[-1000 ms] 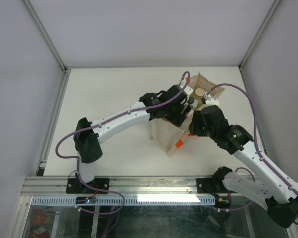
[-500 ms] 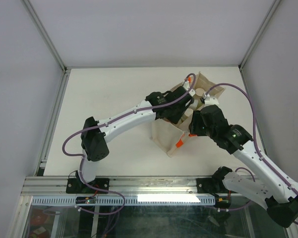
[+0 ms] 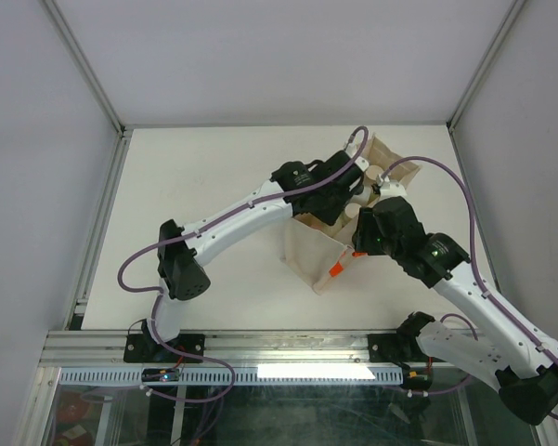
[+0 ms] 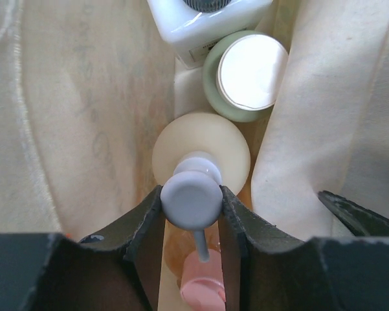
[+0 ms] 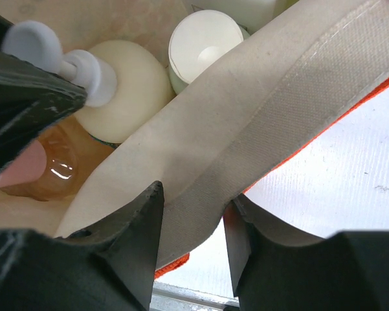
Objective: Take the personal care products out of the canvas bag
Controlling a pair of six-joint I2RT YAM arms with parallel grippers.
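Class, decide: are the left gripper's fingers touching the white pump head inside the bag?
Touching. The left wrist view shows both fingers of the left gripper pressed against the pump head, no gap visible.

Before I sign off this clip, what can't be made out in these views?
Top view: left arm and right arm cover the canvas bag's opening; contents barely show.
Left wrist view: the dark-capped bottle is cut off by the top edge; the pink-orange bottle is mostly hidden behind the pump head and jaws.
Right wrist view: the bag's wall blocks the bottles' lower bodies.
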